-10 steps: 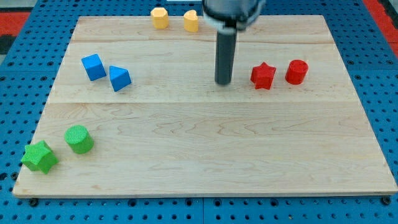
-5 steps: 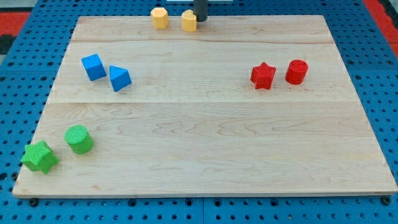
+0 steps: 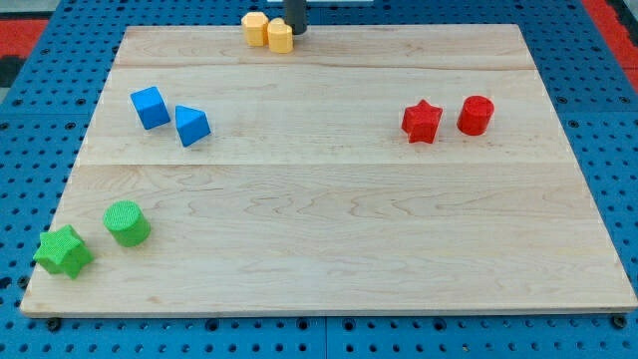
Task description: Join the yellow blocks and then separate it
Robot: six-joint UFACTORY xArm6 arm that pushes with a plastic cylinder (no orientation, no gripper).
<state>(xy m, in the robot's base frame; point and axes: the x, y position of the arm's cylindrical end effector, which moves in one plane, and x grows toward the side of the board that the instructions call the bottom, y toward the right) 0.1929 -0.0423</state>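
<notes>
Two yellow blocks sit at the board's top edge, touching each other: a yellow hexagonal block (image 3: 255, 27) on the left and a second yellow block (image 3: 280, 36) pressed against its right side. My tip (image 3: 296, 31) is at the view's top, right beside the right yellow block on its right side. Only the rod's lower part shows.
A blue cube (image 3: 150, 107) and a blue wedge-like block (image 3: 191, 126) lie at the left. A red star (image 3: 422, 122) and a red cylinder (image 3: 477, 115) lie at the right. A green cylinder (image 3: 127, 222) and a green star (image 3: 63, 250) sit at the bottom left.
My tip went from mid-board up to the top edge, then left, pushing the right yellow block leftward until it touches the left yellow block.
</notes>
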